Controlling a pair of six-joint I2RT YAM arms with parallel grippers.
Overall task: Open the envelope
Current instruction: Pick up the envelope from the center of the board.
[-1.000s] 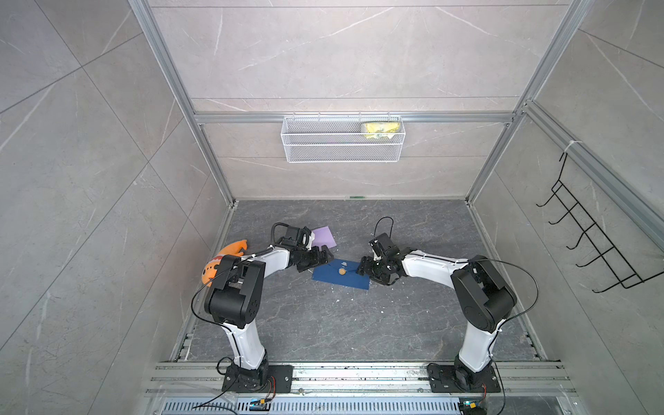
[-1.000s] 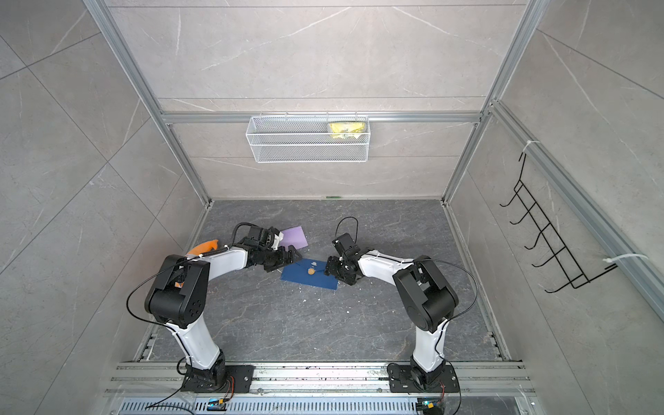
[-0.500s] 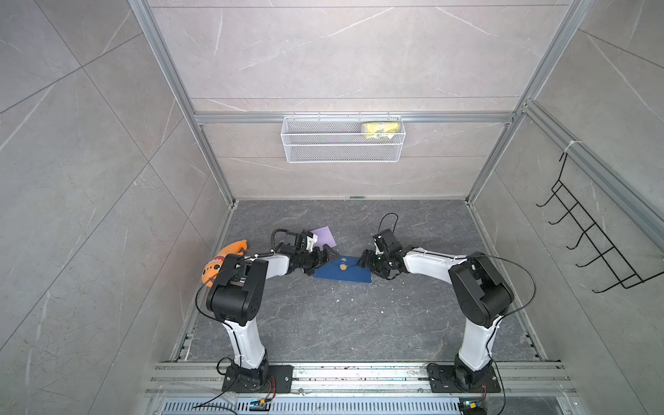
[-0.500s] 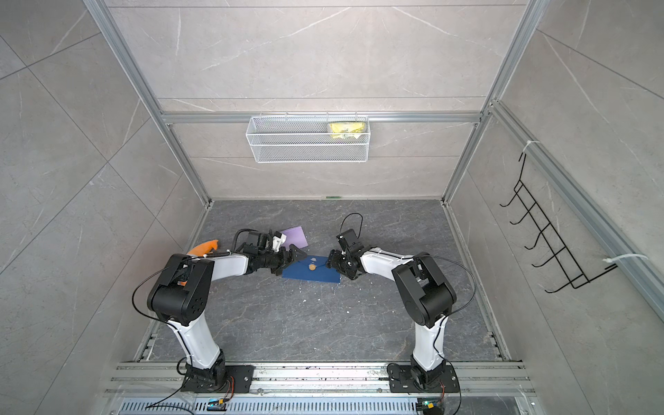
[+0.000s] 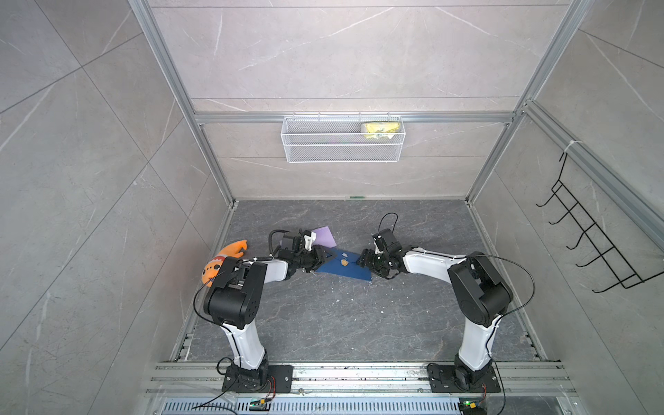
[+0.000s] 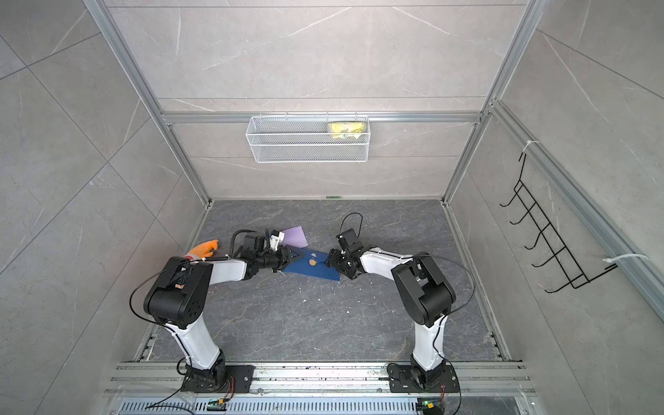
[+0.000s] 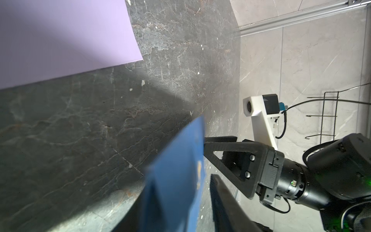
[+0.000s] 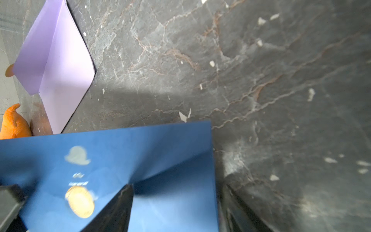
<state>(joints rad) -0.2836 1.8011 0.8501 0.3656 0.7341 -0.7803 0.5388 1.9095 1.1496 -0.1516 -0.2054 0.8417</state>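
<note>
- The dark blue paper envelope (image 5: pixel 341 268) sits mid-floor on the dark grey marbled floor (image 5: pixel 323 316). It is between your two arms, just in front of a lilac folded paper sheet (image 5: pixel 325 235). An orange plush fish (image 5: pixel 224 258) lies well off by the left wall.
- The round gold seal sticker (image 5: pixel 344 263) is in place in both top views (image 6: pixel 312 263) and in the right wrist view (image 8: pixel 80 201). The flap looks down. My read is that the envelope is not opened, so the main job is all still to do.
- Your left gripper (image 5: pixel 325 261) is at the envelope's left end. The left wrist view shows the blue paper edge-on between its fingers (image 7: pixel 224 204), with a sliver of gap on one side. I cannot tell whether it is clamped or just straddling.
- Your right gripper (image 5: pixel 363 262) is at the right end with its jaws apart, pinching nothing. One of its fingers (image 8: pixel 114 213) lies over the blue paper and the other stands past the envelope's edge. I cannot tell whether it is pressing down or hovering.
- The paper shows a crease near that finger. It looks tipped up in the left wrist view, but the top views do not show whether it is flat or lifted.
- Done, as far as I can judge: both arms are placed at the ends. Left to do: pin the body, get under the flap, break the seal and fold the flap back.
- The paper is thin, so expect it to slide or buckle if you pull before it is held.
</note>
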